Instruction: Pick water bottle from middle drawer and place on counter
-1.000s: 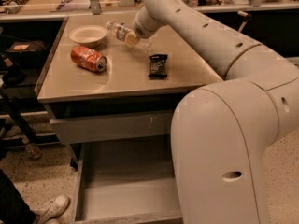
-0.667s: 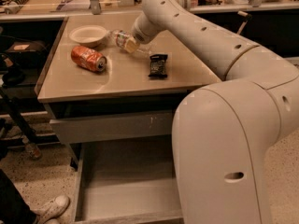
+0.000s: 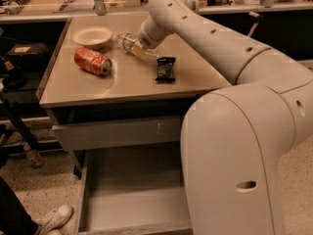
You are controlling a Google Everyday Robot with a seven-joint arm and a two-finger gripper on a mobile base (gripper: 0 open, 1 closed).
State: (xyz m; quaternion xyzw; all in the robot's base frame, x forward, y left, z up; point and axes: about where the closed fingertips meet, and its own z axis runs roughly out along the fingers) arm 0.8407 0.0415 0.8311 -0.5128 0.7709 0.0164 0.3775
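The water bottle [image 3: 125,40], clear with a white cap, lies tilted low over the back of the counter [image 3: 127,84], cap toward the white bowl. My gripper [image 3: 139,47] reaches in from the right and is opening around the bottle's lower end; the wrist hides most of its fingers. The middle drawer [image 3: 132,199] stands pulled open below the counter, and its grey floor shows nothing on it.
A dented red soda can [image 3: 93,61] lies on the counter's left. A white bowl [image 3: 93,35] sits at the back left, a dark snack packet [image 3: 165,68] right of the bottle. A closed scratched drawer front [image 3: 117,131] sits above the open one. A shoe [image 3: 54,217] is on the floor at left.
My gripper has lowered the water bottle a little toward the counter top and tilted it flatter. The other things have not moved.
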